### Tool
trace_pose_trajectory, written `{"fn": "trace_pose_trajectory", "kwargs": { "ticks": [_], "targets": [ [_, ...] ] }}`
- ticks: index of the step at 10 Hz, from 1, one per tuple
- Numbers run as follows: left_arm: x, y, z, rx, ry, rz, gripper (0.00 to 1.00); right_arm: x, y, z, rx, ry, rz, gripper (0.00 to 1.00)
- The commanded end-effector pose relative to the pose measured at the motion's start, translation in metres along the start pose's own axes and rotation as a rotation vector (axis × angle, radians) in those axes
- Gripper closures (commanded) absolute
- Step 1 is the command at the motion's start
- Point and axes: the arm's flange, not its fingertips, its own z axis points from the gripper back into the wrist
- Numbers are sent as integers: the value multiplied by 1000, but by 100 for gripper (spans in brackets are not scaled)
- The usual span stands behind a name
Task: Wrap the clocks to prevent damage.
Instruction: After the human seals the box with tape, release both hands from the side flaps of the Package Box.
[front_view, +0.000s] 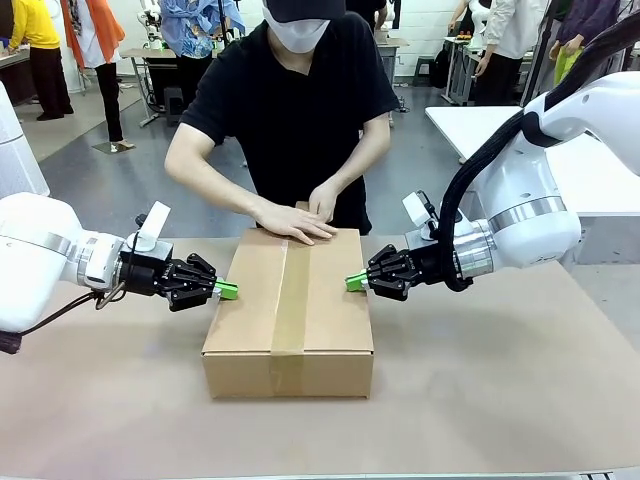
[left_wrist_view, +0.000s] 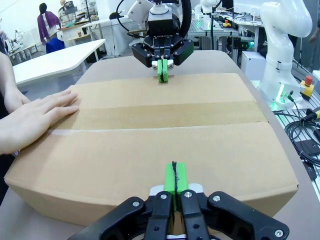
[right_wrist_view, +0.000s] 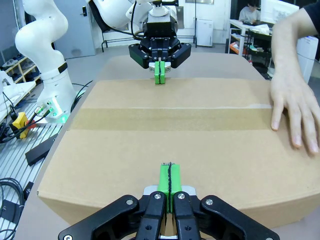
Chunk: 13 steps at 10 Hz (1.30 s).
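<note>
Both pincers, left pincer (front_view: 228, 290) and right pincer (front_view: 354, 282), pressed together, flank the taped box (front_view: 290, 310) under the person's hands (front_view: 300, 215).

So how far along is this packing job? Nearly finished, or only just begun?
It looks late in the job. The cardboard box is closed, and a tape strip runs along its top seam. Right now the left gripper and right gripper, jaws shut, press on opposite sides while the person's hands flatten the tape's far end. No clocks are visible, but the wrapping itself can be checked.
</note>
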Motion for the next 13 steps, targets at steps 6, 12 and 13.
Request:
{"fn": "trace_pose_trajectory", "kwargs": {
  "ticks": [6,12,13],
  "targets": [
    [-1,0,-1,2,7,0,100,-2,1,-2,0,6,-3,99],
    [-1,0,-1,2,7,0,100,-2,1,-2,0,6,-3,99],
    [-1,0,-1,2,7,0,100,-2,1,-2,0,6,-3,99]
  ]
}}
